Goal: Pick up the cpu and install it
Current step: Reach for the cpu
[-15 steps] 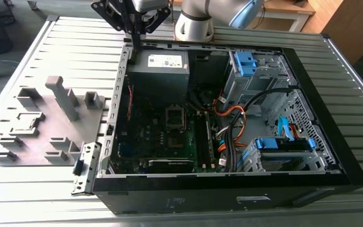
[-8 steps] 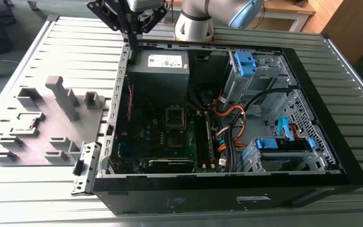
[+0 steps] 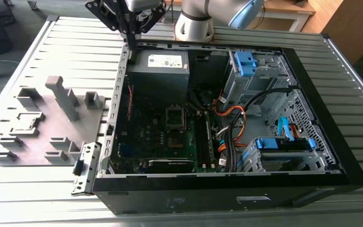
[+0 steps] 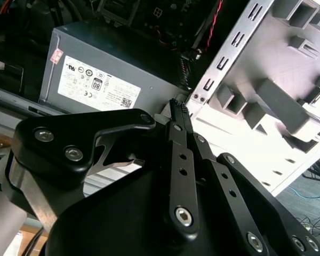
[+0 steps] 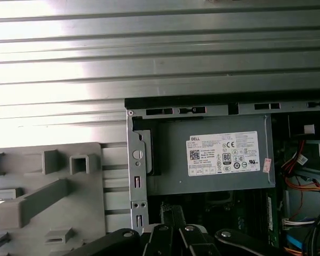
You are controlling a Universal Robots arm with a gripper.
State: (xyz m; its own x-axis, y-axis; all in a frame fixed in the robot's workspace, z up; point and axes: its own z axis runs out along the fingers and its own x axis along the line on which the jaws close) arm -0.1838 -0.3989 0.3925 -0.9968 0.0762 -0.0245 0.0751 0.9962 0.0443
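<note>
**Exterior view:** an open computer case [image 3: 232, 187] lies on the slatted desk [image 3: 74, 42], with a grey tray [image 3: 94, 124] just beside it on the exterior view's left. The cpu [image 3: 29, 123], a small flat square, appears to lie in a tray recess, well apart from the gripper [image 3: 130, 43].

**Both wrist views:** the labelled power supply [image 5: 218, 154] is seen close up.

**Second wrist view:** the gripper is clenched on nothing above the case's rear edge.
</note>
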